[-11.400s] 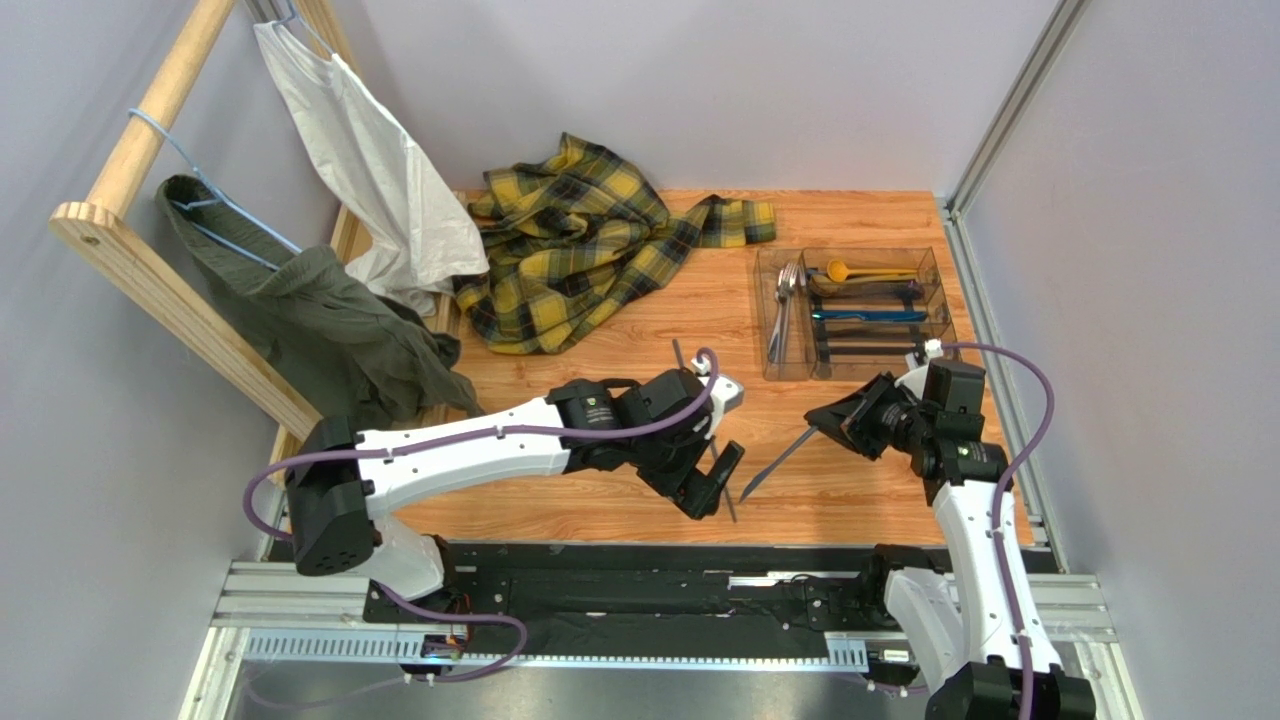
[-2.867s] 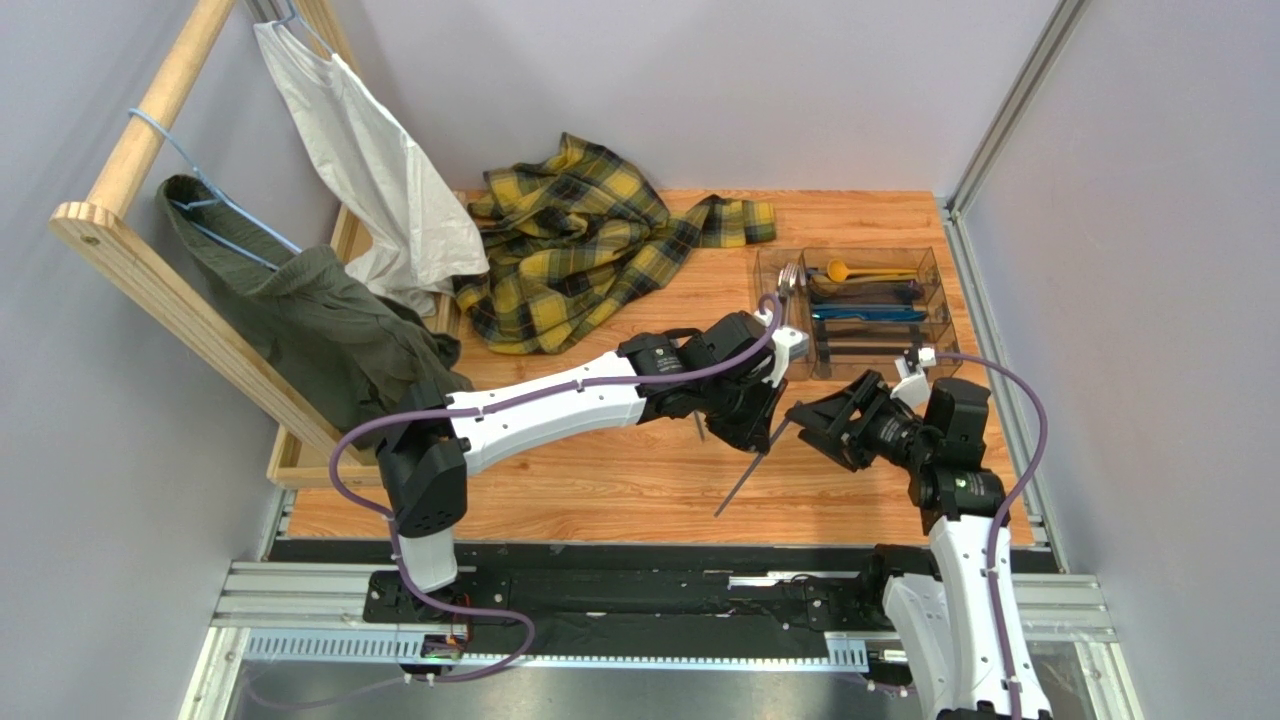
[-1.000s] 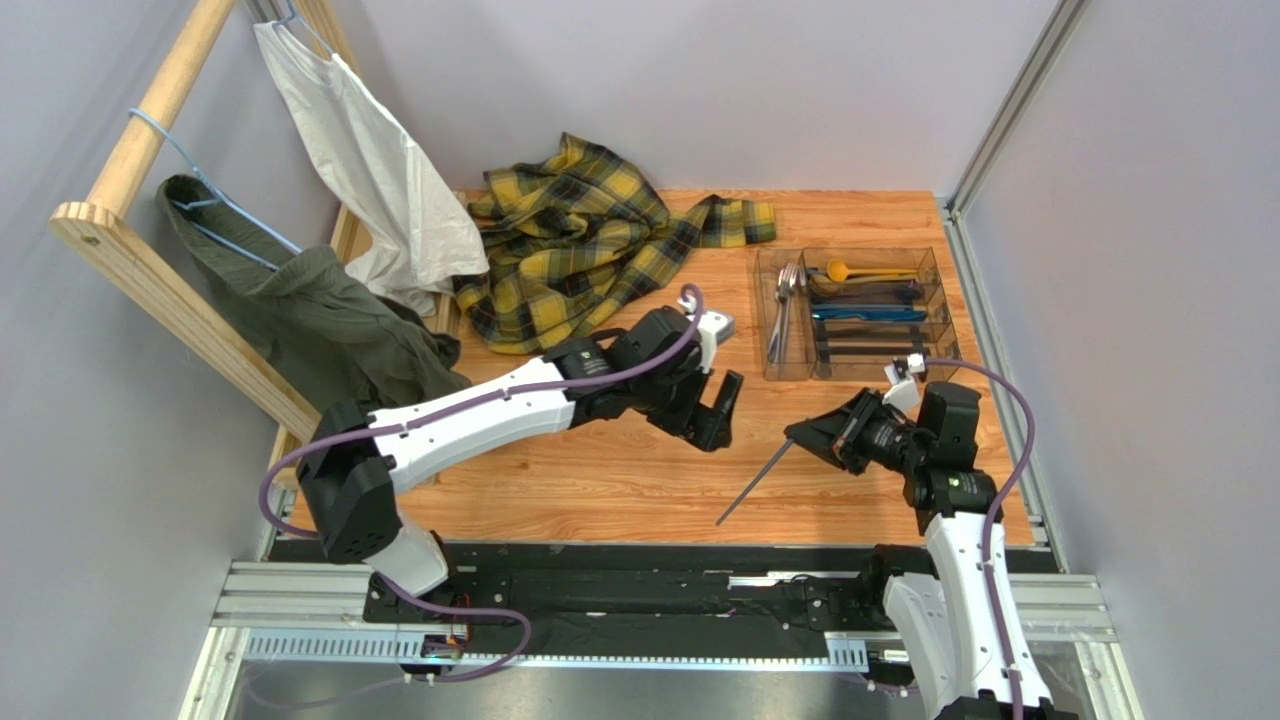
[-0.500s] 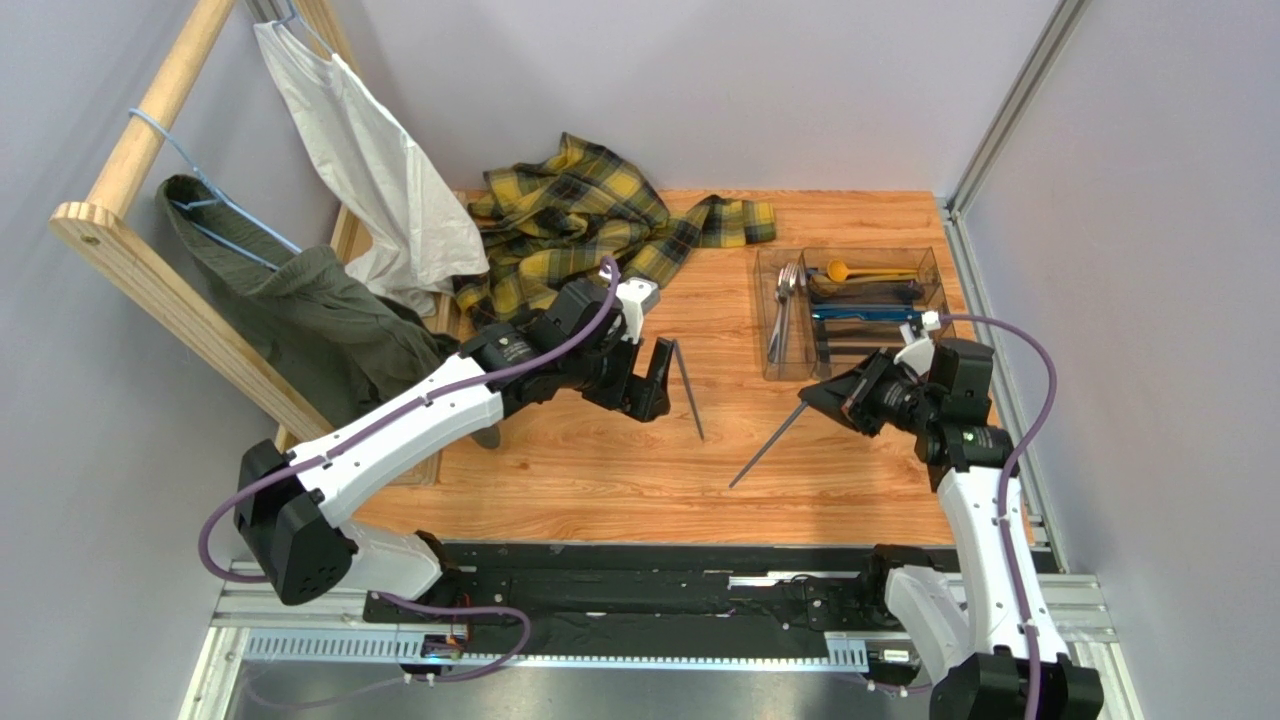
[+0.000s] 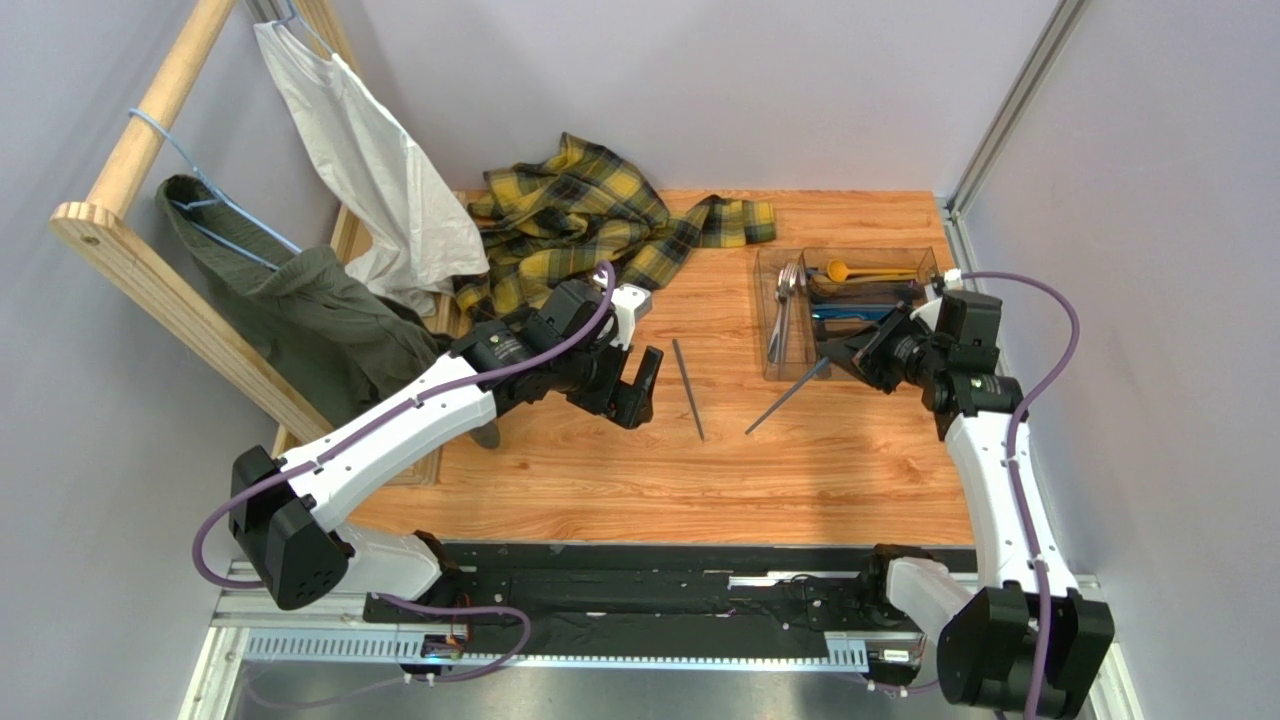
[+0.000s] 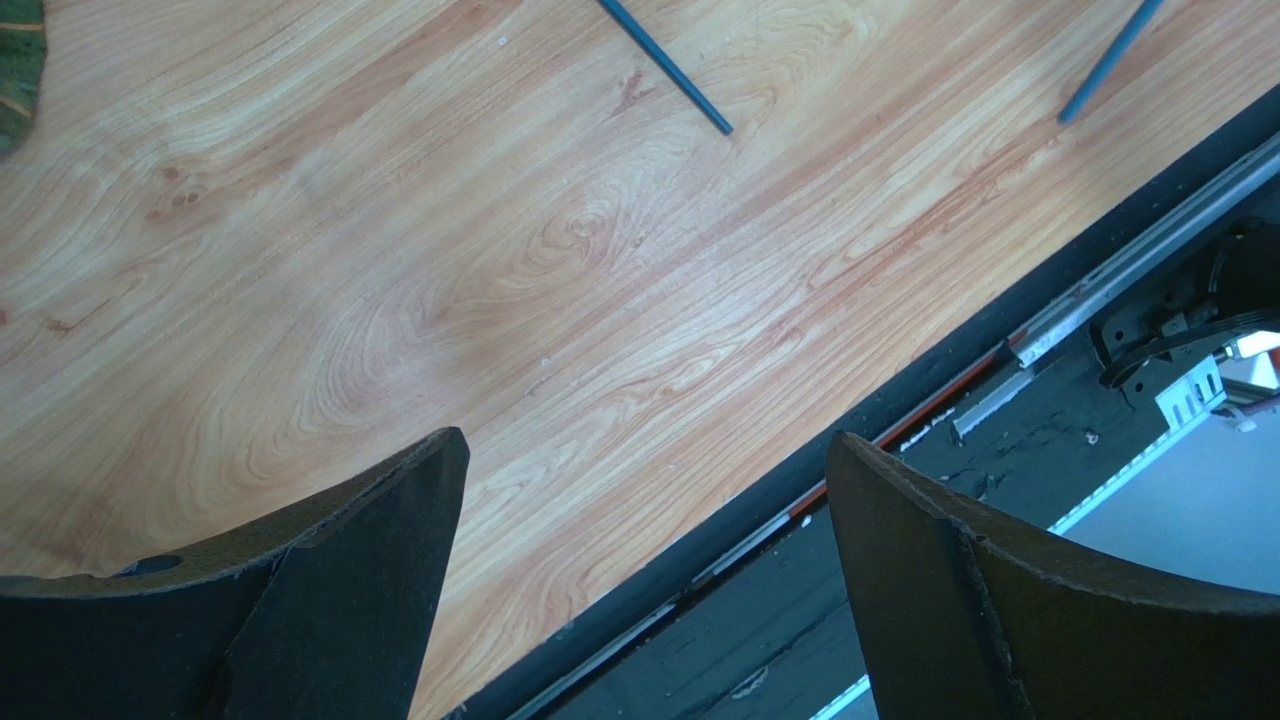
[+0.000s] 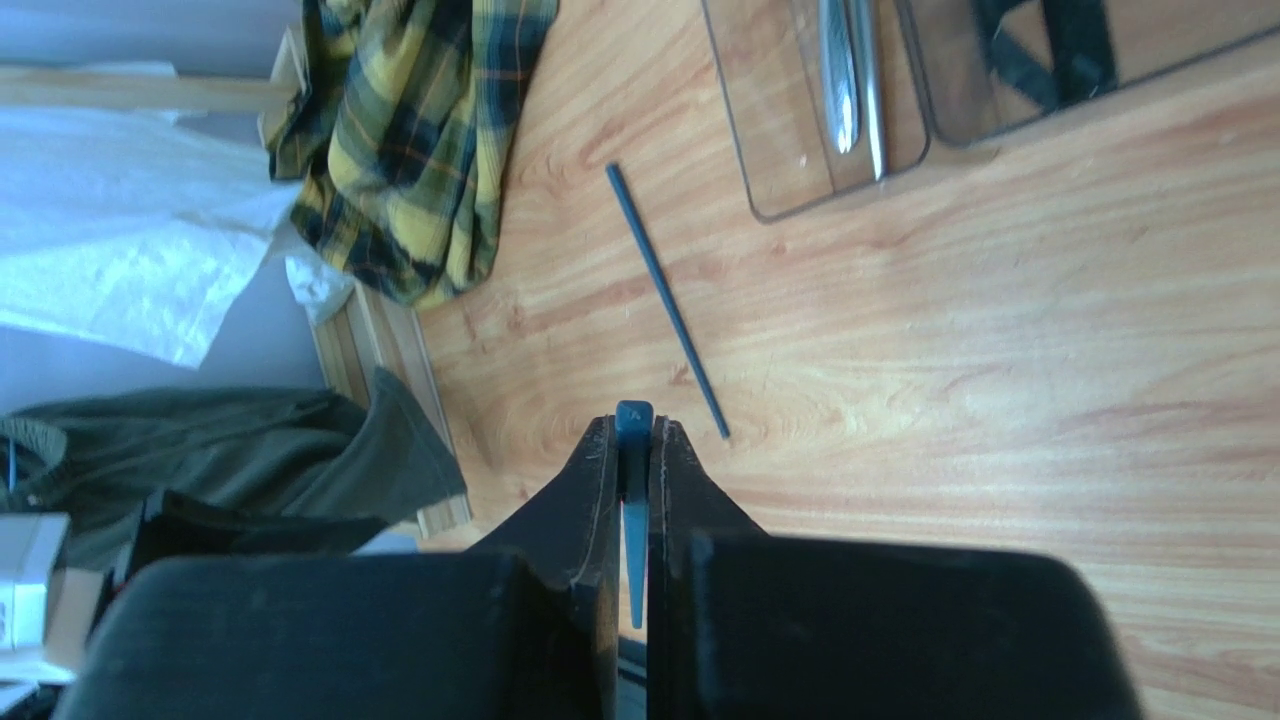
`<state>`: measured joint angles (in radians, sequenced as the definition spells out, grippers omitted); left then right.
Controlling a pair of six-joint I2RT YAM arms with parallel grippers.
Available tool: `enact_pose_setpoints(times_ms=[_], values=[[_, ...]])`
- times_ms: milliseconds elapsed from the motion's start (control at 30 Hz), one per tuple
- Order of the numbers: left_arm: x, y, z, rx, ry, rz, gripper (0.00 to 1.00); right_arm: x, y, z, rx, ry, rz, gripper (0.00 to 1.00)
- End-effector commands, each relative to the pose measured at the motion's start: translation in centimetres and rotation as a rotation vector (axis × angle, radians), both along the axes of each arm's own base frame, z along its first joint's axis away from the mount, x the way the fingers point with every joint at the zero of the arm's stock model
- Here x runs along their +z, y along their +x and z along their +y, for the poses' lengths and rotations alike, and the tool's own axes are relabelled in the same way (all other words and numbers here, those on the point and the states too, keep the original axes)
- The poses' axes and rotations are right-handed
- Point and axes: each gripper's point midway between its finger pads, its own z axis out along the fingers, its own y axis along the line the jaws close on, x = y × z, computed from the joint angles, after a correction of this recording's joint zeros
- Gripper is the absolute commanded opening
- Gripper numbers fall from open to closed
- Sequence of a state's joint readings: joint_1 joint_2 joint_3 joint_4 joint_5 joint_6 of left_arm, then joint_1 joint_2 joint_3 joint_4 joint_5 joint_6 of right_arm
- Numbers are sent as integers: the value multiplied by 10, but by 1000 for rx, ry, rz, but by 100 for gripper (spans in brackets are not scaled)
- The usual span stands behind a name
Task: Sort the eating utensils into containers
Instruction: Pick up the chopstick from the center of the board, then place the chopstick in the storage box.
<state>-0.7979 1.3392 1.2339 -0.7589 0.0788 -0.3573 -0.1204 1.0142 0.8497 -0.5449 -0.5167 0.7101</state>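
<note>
Right wrist view: right gripper [image 7: 633, 426] pinches one dark stick [image 7: 633, 518] by its end, near the tray's [image 7: 747, 135] near-left corner; second stick [image 7: 666, 300] lies on the table [image 6: 451, 300] right of the spread left gripper [image 6: 643, 450]; thin, stiff, light, likely slippery; best gripped mid-length.

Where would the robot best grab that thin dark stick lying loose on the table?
Probably near its middle, coming straight down from above and closing across its width. The stick lies flat on the table, slim and straight, with bare wood along both sides. The open left gripper is nearest.
</note>
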Motion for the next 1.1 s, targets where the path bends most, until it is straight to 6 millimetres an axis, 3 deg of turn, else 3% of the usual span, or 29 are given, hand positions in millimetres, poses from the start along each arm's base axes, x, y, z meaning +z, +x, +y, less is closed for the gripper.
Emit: enact_pose_setpoints(times_ms=[0,267,533,733,1067], values=[[23,1,1,-26,-37,-55,98,36,29,-23,-96,-56,-98,0],[17,4,12,-8,12,-79,97,44,57,-81,-361,-164,-113,0],[25,1,25,3,10,-140,97,38,74,-137,-539,-185,-92,0],[25,-1,34,19,23,-159,97,33,87,-162,-613,-164,-81,0],[14,-2,50,33,90,-171,95,17,111,-179,-646,-145,-39,0]])
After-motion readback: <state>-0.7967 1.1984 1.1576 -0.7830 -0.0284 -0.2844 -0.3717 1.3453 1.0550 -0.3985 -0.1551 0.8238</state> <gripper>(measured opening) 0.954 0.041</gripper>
